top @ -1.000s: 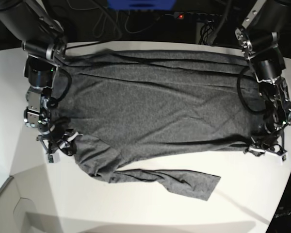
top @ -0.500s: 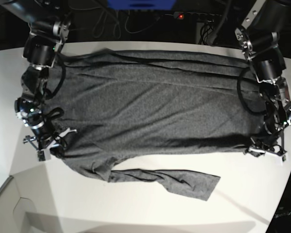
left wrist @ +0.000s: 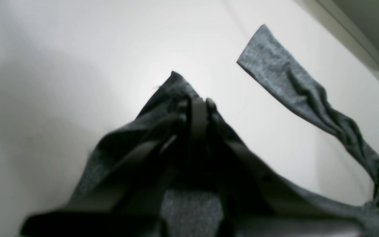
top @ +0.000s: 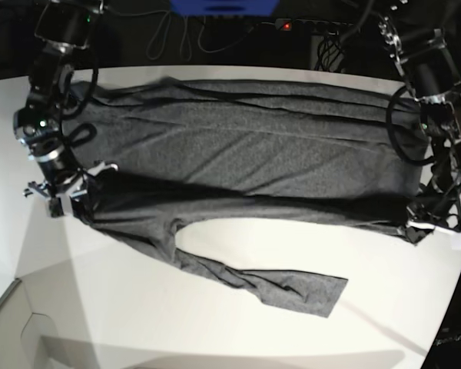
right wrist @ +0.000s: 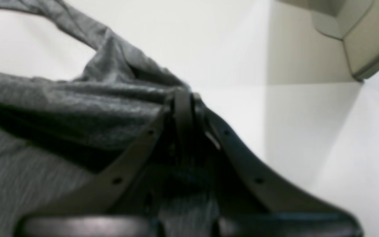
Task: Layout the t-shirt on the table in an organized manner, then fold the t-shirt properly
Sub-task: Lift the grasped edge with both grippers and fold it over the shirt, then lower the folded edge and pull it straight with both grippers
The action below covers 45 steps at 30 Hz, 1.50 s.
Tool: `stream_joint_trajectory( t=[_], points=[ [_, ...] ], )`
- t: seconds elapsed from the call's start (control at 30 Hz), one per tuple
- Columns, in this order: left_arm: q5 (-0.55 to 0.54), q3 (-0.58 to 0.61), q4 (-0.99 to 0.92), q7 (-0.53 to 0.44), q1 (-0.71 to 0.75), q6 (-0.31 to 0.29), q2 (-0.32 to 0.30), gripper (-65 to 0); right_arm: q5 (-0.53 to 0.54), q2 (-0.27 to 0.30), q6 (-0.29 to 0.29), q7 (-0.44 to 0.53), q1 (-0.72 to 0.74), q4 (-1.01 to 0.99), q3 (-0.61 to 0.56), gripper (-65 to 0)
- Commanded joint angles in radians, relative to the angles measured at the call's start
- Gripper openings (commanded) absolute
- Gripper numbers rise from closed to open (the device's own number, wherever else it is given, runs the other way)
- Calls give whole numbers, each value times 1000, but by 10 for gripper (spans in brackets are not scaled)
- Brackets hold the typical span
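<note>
The dark grey t-shirt point(top: 246, 154) lies spread widthwise across the white table point(top: 215, 330), its near edge lifted and pulled taut between both grippers. My right gripper point(top: 61, 196), at the base view's left, is shut on the shirt's near corner; the right wrist view shows its closed fingertips point(right wrist: 183, 98) pinching bunched t-shirt fabric point(right wrist: 77, 98). My left gripper point(top: 436, 227), at the base view's right, is shut on the opposite near corner, with t-shirt cloth point(left wrist: 173, 82) poking out past the gripper point(left wrist: 197, 107). One long sleeve point(top: 284, 286) trails on the table toward the front; the left wrist view also shows this sleeve point(left wrist: 308, 95).
A power strip with a red light point(top: 292, 25) and cables point(top: 177, 34) sit behind the table's back edge. The table's curved front edge point(top: 238, 355) runs along the bottom. A beige panel point(right wrist: 357, 33) lies beyond the table at the front left.
The right gripper has closed on the shirt's corner and moved back and outward. The near edge is now raised and stretched straight, and the crumpled sleeve has been drawn out longer.
</note>
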Motion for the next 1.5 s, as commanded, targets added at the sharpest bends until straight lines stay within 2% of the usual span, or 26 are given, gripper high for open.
stream_joint_trajectory(
  t=[0.0,0.4,1.2,1.47],
  points=[
    [-15,-5,36,-20,4,-6,-19,-649,32,8,0,30,-5,41,3,-650],
    [-107,-162,109,-20,197,-10,-27,-649,45,8,2,40,-158,91,23,-650],
    [-107,-166,108,-20,366,-13,-30,-649,45,10,2,40,-266,84,23,-650],
    [-107,-166,108,-20,369,-13,1,-648,45,8,2,42,-272,91,61,-650]
  ],
)
